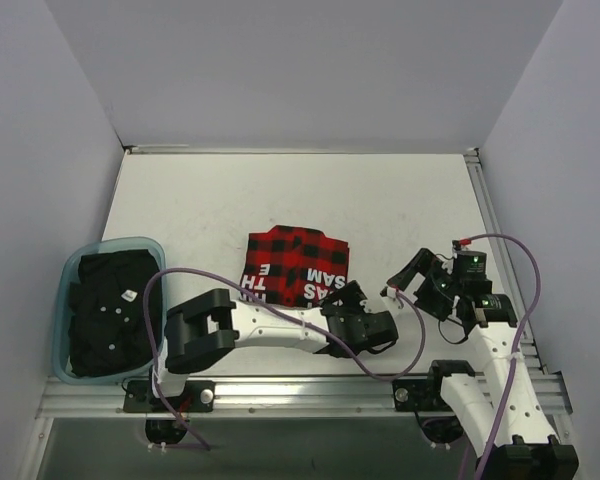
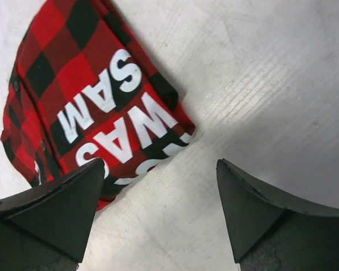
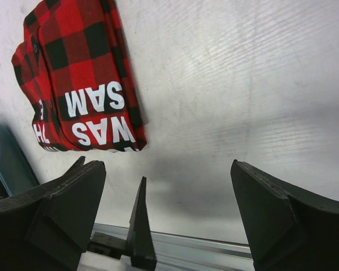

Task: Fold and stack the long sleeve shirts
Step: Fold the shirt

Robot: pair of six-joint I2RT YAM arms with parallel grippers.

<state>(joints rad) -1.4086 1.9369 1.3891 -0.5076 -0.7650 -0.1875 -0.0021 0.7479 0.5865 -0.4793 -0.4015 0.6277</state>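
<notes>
One red-and-black check shirt [image 1: 295, 265] lies folded into a small rectangle near the middle front of the table, with white block lettering on top. It also shows in the left wrist view [image 2: 96, 96] and in the right wrist view [image 3: 82, 84]. My left gripper [image 1: 353, 300] is open and empty just right of the shirt's near right corner; in its own view the left gripper [image 2: 159, 166] has its left finger [image 2: 62, 209] overlapping the shirt's near edge. My right gripper [image 1: 405, 275] is open and empty over bare table further right, apart from the shirt, as its own view [image 3: 168, 165] shows.
A blue plastic bin [image 1: 72, 270] holding dark clothes [image 1: 110, 310] stands at the front left; its edge shows in the right wrist view [image 3: 5, 158]. A metal rail [image 1: 310, 390] runs along the table's near edge. White walls close in the back and sides.
</notes>
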